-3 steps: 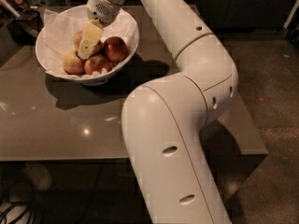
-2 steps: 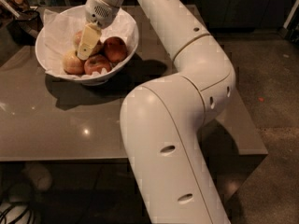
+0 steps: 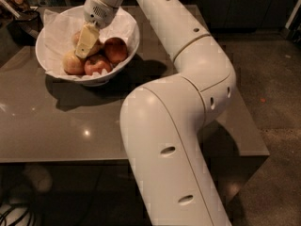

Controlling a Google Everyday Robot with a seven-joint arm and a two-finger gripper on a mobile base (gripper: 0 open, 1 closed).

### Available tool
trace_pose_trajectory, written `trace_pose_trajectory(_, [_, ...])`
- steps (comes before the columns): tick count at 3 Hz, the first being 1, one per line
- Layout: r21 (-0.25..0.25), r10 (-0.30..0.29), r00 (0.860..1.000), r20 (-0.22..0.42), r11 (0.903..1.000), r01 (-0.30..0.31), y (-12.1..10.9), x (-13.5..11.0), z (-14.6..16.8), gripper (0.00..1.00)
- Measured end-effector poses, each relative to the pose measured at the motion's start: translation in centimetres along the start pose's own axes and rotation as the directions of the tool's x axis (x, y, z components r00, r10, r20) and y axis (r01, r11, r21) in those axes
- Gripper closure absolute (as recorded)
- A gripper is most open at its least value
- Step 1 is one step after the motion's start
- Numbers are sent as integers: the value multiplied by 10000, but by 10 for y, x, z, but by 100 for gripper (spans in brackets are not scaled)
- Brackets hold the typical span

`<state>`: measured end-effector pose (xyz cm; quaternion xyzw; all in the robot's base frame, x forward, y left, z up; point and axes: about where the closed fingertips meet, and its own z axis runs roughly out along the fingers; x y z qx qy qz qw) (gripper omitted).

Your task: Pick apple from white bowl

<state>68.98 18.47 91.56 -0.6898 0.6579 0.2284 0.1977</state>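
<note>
White bowl [image 3: 132,40] upper left on grey table [image 3: 56,126], gripper [image 3: 84,48] down inside it against pale apple [image 3: 97,46], grip state cannot be told, red apple [image 3: 116,50] just right.

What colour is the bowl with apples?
The bowl is white, camera view; the gripper reaches into it.

1. Pincer [image 3: 87,42], down in the bowl [image 3: 110,75] among the fruit: pale yellow, matt, plastic-looking.
2. Bowl: glossy white, smooth.
3. Paper [image 3: 59,31] lining it: white, crumpled, matt.
4. Desk [image 3: 56,121]: smooth grey-brown top, half-glossy, with light glints.
5. Arm [image 3: 188,51]: smooth white shell, soft sheen.
6. Red apple [image 3: 116,50]: smooth, shiny skin.
</note>
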Motion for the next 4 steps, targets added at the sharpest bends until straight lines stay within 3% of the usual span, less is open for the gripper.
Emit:
trace_pose_trajectory(1, [374,-151,9993,349,9992,138,-1,-8,-13,100])
trace_pose_trajectory(2, [875,-581,9935,980,9949,495,14,-17,-46,100])
trace_pose_trajectory(4, [1904,-1954,9621,1900,9687,1592,82,-35,-97,100])
